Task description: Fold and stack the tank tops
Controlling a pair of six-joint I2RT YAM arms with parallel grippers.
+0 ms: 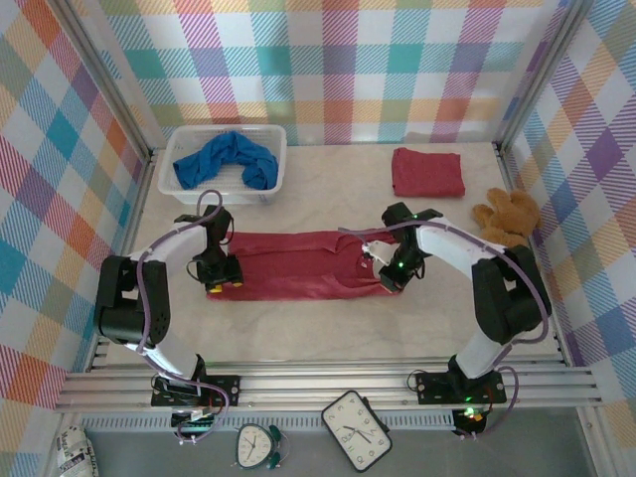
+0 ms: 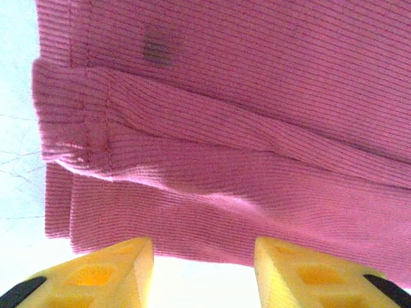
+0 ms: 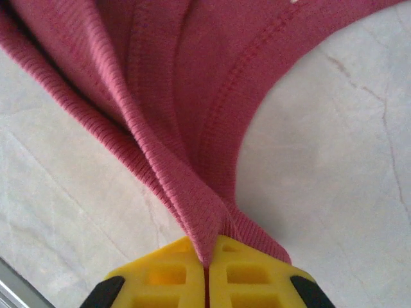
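Top external view: a pale table (image 1: 328, 328) stands inside plaid-patterned walls. A spread red tank top (image 1: 298, 263) lies flat across the middle of the table, its long side running left to right. The left gripper (image 1: 225, 282) sits at its near left corner and the right gripper (image 1: 384, 272) at its right end. At the far left, a white basket (image 1: 171, 171) holds a crumpled blue tank top (image 1: 227, 159). At the far right, a folded red tank top (image 1: 427, 171) lies as a neat square. A brown teddy bear (image 1: 507, 215) sits just near and right of it, by the wall. Left wrist view: two yellow fingers (image 2: 122, 269) stand apart, released, with bare table between them. The ribbed hem of the spread top, rumpled into a low ridge, lies just beyond the tips. Right wrist view: the yellow fingers (image 3: 167, 273) are clenched together on a pinched fold of the same top's edge, beside a curved stitched opening.
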